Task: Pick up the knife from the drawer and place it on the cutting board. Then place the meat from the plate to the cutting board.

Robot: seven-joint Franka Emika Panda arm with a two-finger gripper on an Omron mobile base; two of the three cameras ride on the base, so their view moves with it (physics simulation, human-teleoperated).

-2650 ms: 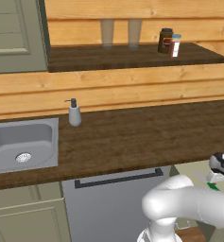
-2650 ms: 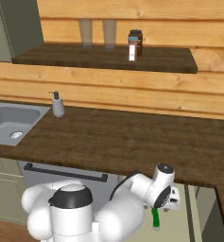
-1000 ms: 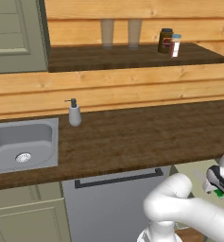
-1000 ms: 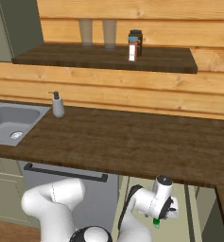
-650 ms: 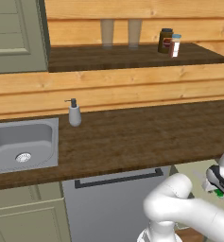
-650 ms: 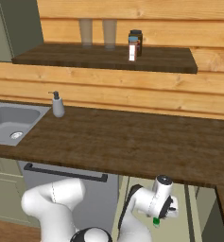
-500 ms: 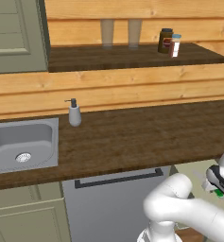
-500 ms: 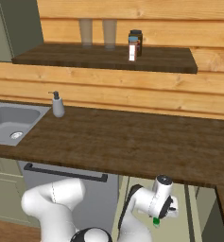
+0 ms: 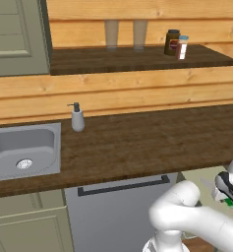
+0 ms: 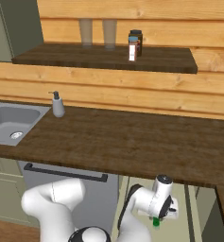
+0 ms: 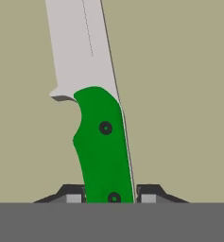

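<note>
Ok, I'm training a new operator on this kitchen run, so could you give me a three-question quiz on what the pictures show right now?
1. True or false: the hand is shut on the green handle of the knife.
2. Multiple choice: what stands on the counter just beside the sink? A) a soap dispenser B) a kettle C) a toaster
3. Fill in: the two tumblers and the dark jar stand on the wooden ____.

Key: 1 true: both fingertips press the handle's sides, blade pointing away from the hand. 2 A. 3 shelf.
</note>
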